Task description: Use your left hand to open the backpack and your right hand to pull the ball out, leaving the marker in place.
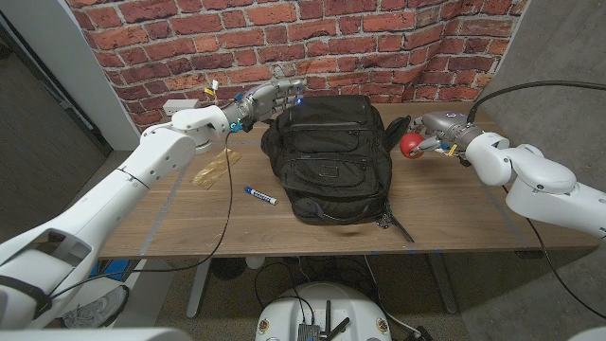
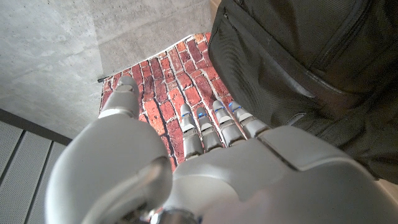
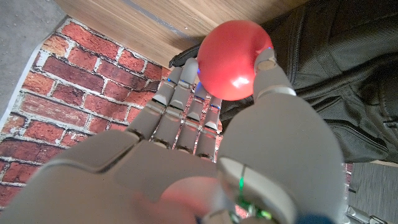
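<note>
Right hand point(image 1: 428, 134) pinches red ball point(image 1: 411, 144) clear of backpack point(image 1: 331, 156), extraction apparently done; left hand point(image 1: 270, 97), fingers loosely spread, hovers at the bag's top edge

Red ball point(image 3: 233, 59) pinched in right hand point(image 3: 205, 155) fingers point(image 3: 180, 84), just beside black backpack point(image 3: 348, 74).

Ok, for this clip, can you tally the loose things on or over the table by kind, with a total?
Backpack: 1, black, lying on the table.
Ball: 1, red, held in the right hand beside the backpack.
Marker: 1, blue and white, on the table left of the backpack.
Tan wrapper-like thing: 1, kind unclear.
Box: 1, white, at the table's back left corner.
Total: 5.
</note>
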Action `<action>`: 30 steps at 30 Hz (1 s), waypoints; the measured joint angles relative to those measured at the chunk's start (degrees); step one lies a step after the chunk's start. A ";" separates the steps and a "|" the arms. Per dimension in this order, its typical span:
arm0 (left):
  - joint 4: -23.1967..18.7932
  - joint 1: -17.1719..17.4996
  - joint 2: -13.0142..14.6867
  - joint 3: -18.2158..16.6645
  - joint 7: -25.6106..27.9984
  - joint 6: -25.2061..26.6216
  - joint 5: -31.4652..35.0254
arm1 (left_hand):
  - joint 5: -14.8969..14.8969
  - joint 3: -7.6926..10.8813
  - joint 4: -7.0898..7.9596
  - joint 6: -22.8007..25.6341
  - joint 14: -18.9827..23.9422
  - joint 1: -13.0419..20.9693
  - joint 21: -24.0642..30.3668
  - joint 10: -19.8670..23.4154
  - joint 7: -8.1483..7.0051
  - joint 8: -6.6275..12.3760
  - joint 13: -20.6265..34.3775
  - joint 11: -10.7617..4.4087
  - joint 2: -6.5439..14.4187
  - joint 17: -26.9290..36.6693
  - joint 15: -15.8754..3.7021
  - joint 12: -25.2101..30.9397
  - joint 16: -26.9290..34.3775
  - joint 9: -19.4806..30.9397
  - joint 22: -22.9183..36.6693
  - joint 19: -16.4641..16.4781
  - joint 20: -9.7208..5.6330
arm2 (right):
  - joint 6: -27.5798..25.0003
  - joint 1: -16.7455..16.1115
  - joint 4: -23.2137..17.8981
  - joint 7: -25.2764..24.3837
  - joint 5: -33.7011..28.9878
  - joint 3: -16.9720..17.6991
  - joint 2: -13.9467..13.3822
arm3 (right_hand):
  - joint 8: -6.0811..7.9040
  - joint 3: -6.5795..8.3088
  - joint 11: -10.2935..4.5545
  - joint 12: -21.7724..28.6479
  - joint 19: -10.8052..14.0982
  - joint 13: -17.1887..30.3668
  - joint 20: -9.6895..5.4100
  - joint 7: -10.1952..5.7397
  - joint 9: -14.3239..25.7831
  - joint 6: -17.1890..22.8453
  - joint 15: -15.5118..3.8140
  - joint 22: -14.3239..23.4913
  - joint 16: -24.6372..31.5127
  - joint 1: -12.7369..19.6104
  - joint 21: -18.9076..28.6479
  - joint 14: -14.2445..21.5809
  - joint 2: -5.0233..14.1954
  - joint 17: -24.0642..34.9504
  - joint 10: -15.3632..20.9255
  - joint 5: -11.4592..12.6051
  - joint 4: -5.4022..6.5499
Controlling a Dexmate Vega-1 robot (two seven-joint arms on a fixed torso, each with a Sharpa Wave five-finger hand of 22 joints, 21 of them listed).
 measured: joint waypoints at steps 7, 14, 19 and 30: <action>0.08 1.64 -0.98 -0.49 3.52 -2.44 1.36 | 0.00 -0.23 0.23 0.00 -0.61 -0.23 0.01 -0.08 0.00 0.00 0.00 -0.08 0.23 0.00 0.00 0.00 0.00 0.00 0.00 0.00 0.00 | 1.96 0.65 2.32 -0.14 0.26 -0.22 0.06 | 0.00 0.02 0.00 0.00 0.00 0.00 0.00 0.00 0.00 0.00 0.00 0.00 -0.39 0.01 0.00 0.00 -0.01 0.00 0.00 -0.01 0.02; 0.04 3.48 -2.12 -1.03 7.18 -4.16 2.37 | 0.00 -0.39 0.39 -0.43 -1.04 -1.23 0.01 -0.73 -0.19 0.24 0.01 0.58 1.23 0.00 0.00 0.00 0.35 0.01 0.00 0.00 0.00 | 3.84 1.21 4.63 -0.46 0.35 -0.52 0.39 | 0.24 0.05 -0.01 0.00 0.00 0.00 0.00 0.00 0.00 0.00 0.00 0.00 -0.39 0.01 0.00 0.00 -0.01 0.20 -0.01 -0.09 0.05; 0.14 4.72 -3.06 -1.35 9.33 -5.69 2.80 | 0.00 -0.63 0.64 -0.92 -1.44 -1.99 0.01 -1.21 0.30 0.24 0.01 1.05 1.63 0.00 0.21 0.00 0.34 0.01 0.13 -0.71 0.10 | 4.67 1.63 6.25 -0.82 0.36 -0.74 0.74 | 0.24 0.06 -0.01 0.00 0.00 0.00 0.00 0.00 0.00 0.00 0.00 0.00 -0.61 0.01 0.00 0.00 -0.01 0.23 -0.01 0.05 0.06; 1.49 7.41 -5.30 -2.29 13.27 -8.39 3.26 | 0.00 -0.63 0.63 -1.52 -1.84 -2.72 0.01 -1.21 0.30 0.24 0.01 1.05 2.26 0.01 0.00 0.28 0.33 0.01 0.16 -0.71 0.10 | 7.02 3.19 9.73 -1.17 -0.19 -1.97 2.15 | 0.23 -0.32 -0.10 0.44 0.00 0.00 0.00 -0.01 0.00 -0.01 0.00 0.00 -0.84 0.00 0.00 0.00 0.00 0.24 -0.10 0.05 0.45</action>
